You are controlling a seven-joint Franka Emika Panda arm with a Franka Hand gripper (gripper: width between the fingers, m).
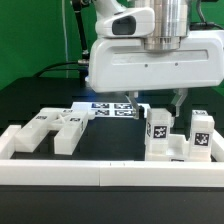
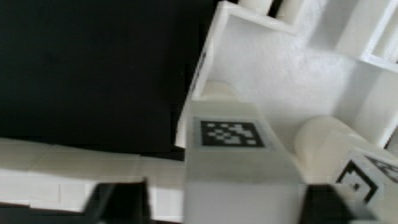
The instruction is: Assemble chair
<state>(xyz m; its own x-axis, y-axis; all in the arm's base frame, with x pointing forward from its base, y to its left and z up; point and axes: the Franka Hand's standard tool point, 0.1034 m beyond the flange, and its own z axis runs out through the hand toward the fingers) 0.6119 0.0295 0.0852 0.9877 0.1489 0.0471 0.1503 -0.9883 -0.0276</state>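
Observation:
The chair is in loose white parts with square tags. Two upright blocks stand at the exterior view's right, one nearer the middle (image 1: 158, 132) and one further right (image 1: 200, 132). Several flat and blocky pieces (image 1: 58, 127) lie at the left. My gripper (image 1: 152, 103) is around the top of the block nearer the middle with its fingers about half open. In the wrist view a tagged white block (image 2: 226, 135) runs between the dark fingers (image 2: 118, 205), with a gap showing on one side. The gripper (image 2: 231, 198) is open around it, and a wide white slab (image 2: 285, 70) lies beyond.
The marker board (image 1: 108, 108) lies flat at the back middle of the black table. A long low white border rail (image 1: 110, 168) runs along the front. The bulky white arm body (image 1: 150, 55) hides the back of the scene.

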